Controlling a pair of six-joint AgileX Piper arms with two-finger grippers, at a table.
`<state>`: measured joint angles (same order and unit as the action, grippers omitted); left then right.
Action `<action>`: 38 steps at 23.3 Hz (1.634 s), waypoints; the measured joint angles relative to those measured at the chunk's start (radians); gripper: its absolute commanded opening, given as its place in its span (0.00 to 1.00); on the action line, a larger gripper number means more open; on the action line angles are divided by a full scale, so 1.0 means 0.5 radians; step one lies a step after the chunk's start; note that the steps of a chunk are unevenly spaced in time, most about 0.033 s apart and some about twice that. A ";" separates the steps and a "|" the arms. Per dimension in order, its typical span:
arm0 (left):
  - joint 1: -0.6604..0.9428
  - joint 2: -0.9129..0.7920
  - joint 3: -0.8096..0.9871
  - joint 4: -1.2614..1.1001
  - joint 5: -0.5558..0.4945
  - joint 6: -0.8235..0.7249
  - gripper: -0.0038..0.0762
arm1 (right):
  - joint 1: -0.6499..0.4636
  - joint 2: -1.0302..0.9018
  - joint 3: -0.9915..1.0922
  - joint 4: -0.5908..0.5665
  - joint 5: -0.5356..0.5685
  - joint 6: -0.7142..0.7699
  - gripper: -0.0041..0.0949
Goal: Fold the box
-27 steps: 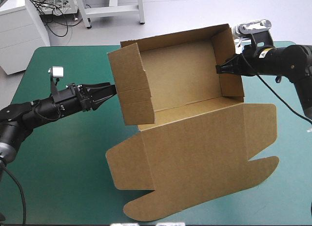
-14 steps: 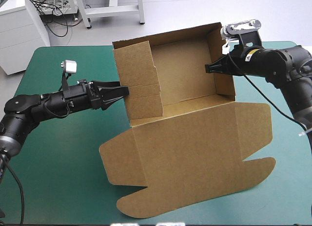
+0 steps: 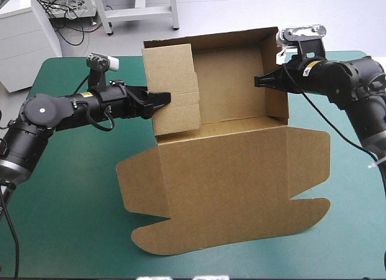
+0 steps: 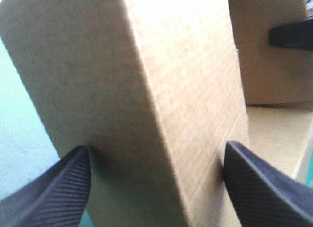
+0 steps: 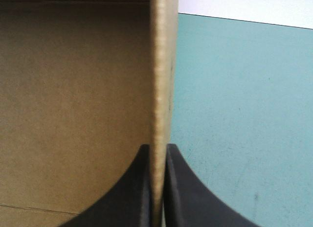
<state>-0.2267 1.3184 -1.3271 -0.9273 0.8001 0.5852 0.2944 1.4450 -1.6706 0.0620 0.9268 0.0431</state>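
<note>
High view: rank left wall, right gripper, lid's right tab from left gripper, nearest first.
1. Left wall: between the left gripper's open fingers.
2. Right gripper: across, clamped on the right wall.
3. Lid's right tab: toward the near right.

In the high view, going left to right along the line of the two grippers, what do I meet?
The left gripper → box's left wall → box's open inside → right gripper.
</note>
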 measured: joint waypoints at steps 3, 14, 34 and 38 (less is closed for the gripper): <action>-0.197 0.085 -0.258 0.775 0.037 -0.640 0.69 | 0.000 0.024 0.001 0.002 -0.004 0.023 0.03; -0.538 0.445 -0.824 1.782 0.428 -1.556 0.60 | 0.000 0.075 0.005 0.068 0.018 0.097 0.03; -0.557 0.688 -0.859 1.972 0.793 -1.711 0.01 | 0.002 0.266 0.005 0.144 0.426 0.124 0.02; -0.557 0.776 -0.859 1.932 0.886 -1.701 0.01 | 0.002 0.381 0.005 0.142 0.565 0.105 0.02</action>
<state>-0.5051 1.7063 -1.7568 0.0387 1.2432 -0.2654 0.2952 1.6355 -1.6683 0.1330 1.2095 0.0955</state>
